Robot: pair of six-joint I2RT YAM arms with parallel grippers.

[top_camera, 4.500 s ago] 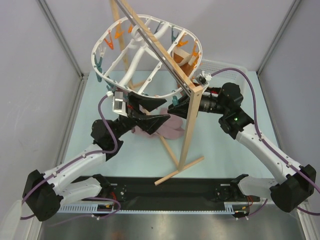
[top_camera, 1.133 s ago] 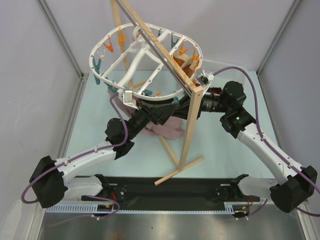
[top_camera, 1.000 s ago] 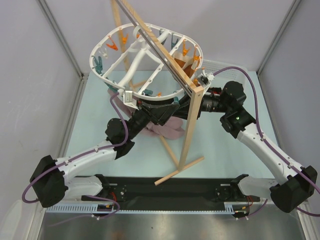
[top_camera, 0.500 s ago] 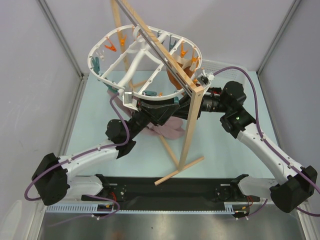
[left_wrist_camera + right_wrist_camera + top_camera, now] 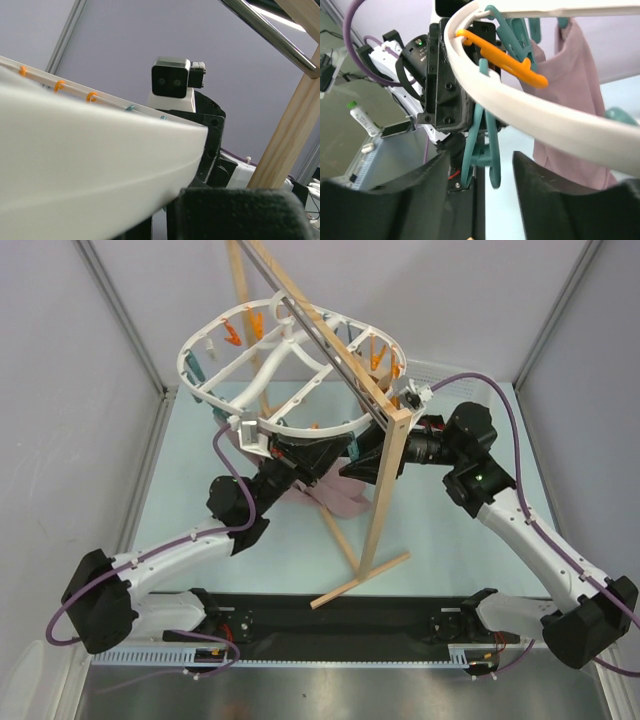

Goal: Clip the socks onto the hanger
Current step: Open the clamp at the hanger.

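Observation:
The hanger, a white oval frame ringed with orange and teal clips, hangs from the metal rod. My left gripper reaches up to its near rim and is shut on it. In the left wrist view that rim fills the frame just above one dark finger pad. My right gripper is open at the same rim from the right. A teal clip hangs untouched between its spread fingers, under the rim. An orange clip sits on the rim above it. The socks are in view.
A wooden stand's post rises between the two arms, carrying the metal rod. A mauve-pink sock hangs below the hanger's near side, to the right in the right wrist view. Grey walls enclose the pale table.
My left gripper rose to the hanger's near rim and shut on it. My right gripper opened wider. The hanger shifted and tilted slightly.

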